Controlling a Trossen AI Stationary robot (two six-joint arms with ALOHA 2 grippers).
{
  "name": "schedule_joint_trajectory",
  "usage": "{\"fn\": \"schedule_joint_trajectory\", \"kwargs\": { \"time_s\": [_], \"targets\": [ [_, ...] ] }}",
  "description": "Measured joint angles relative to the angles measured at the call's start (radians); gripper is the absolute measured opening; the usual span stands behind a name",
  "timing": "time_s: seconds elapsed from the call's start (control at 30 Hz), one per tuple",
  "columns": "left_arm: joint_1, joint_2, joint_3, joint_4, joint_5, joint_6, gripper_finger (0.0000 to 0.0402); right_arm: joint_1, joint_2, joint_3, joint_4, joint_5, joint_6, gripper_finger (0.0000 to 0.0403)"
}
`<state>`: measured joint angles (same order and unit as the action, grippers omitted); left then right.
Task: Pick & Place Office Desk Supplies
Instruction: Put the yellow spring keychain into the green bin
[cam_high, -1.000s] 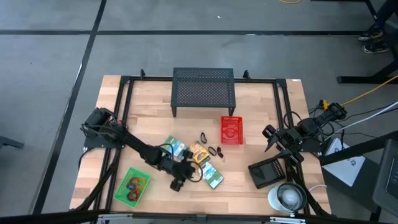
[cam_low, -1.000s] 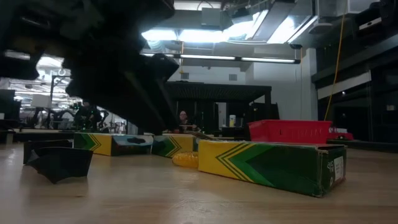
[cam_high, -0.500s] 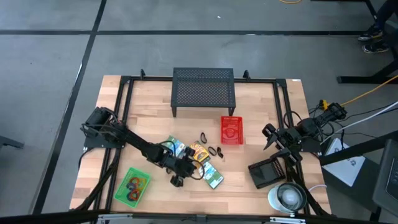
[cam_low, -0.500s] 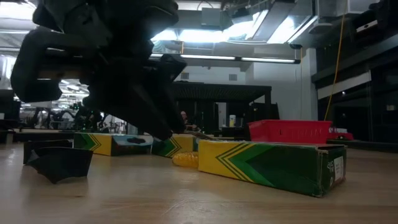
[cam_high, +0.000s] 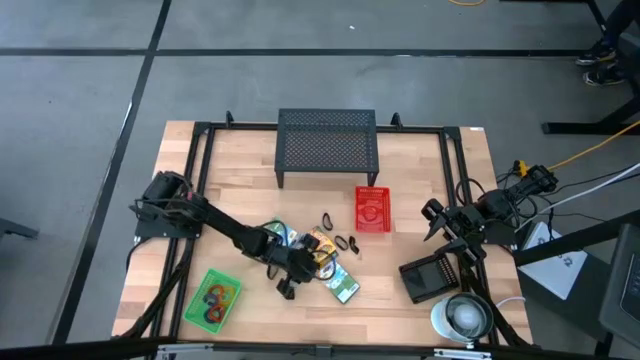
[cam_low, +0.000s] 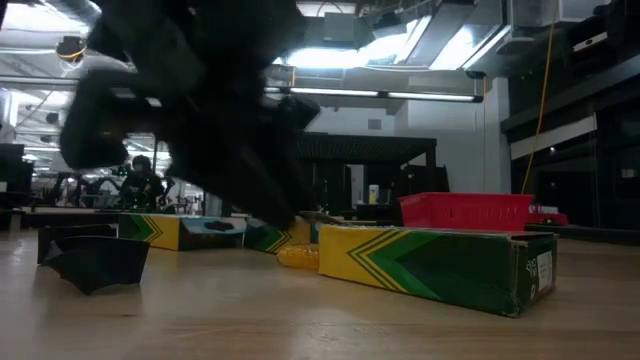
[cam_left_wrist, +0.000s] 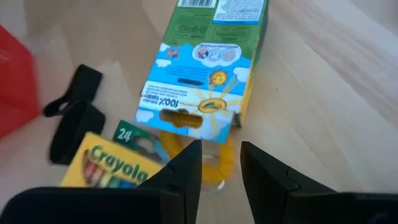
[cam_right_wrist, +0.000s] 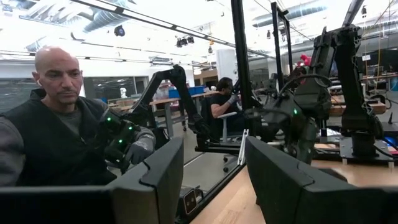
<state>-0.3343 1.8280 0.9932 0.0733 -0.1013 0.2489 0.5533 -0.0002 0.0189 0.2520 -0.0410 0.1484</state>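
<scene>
Where left gripper (cam_left_wrist: 221, 165) hovers, yellow loop (cam_left_wrist: 214, 163) beneath

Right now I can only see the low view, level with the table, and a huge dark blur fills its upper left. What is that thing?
Observer: That is the robot's left arm. From above, it stretches from the left side of the table to the packets near the middle front.
Operator: Is it grabbing anything?
Observer: Not yet. Its wrist camera shows the left gripper open, one finger on either side of a yellow loop at the end of a blue-and-green packet.
Operator: And the other arm?
Observer: The right gripper is open near the table's right edge, holding nothing.
</scene>
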Motion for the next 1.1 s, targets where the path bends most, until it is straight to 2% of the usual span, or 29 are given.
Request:
{"fn": "schedule_joint_trajectory", "kwargs": {
  "time_s": [0.2,0.33,0.5,0.63,0.73,0.9,1.1],
  "targets": [
    [0.018,0.139,0.158,-0.161,0.011,0.039,0.0106,0.0,0.0,0.0,-0.006,0.008,0.002,0.0172],
    [0.035,0.182,0.229,-0.261,0.043,0.044,0.0106,0.0,0.0,0.0,-0.01,0.007,0.023,0.0172],
    [0.036,0.186,0.237,-0.277,0.097,0.032,0.0088,0.0,0.0,0.0,-0.016,0.006,0.024,0.0172],
    [0.036,0.197,0.236,-0.329,0.089,0.004,0.0039,0.0,0.0,0.0,-0.016,0.003,0.024,0.0172],
    [0.035,0.198,0.235,-0.335,0.126,-0.022,0.0011,0.0,0.0,0.0,-0.016,0.003,0.025,0.0172],
    [0.015,0.171,0.235,-0.31,0.267,-0.049,0.0012,0.0,0.0,0.0,-0.015,0.003,0.027,0.0172],
    [-0.025,0.058,0.227,-0.358,0.241,-0.062,0.0005,0.0,0.0,0.0,-0.015,0.004,0.027,0.0172]
  ]
}}
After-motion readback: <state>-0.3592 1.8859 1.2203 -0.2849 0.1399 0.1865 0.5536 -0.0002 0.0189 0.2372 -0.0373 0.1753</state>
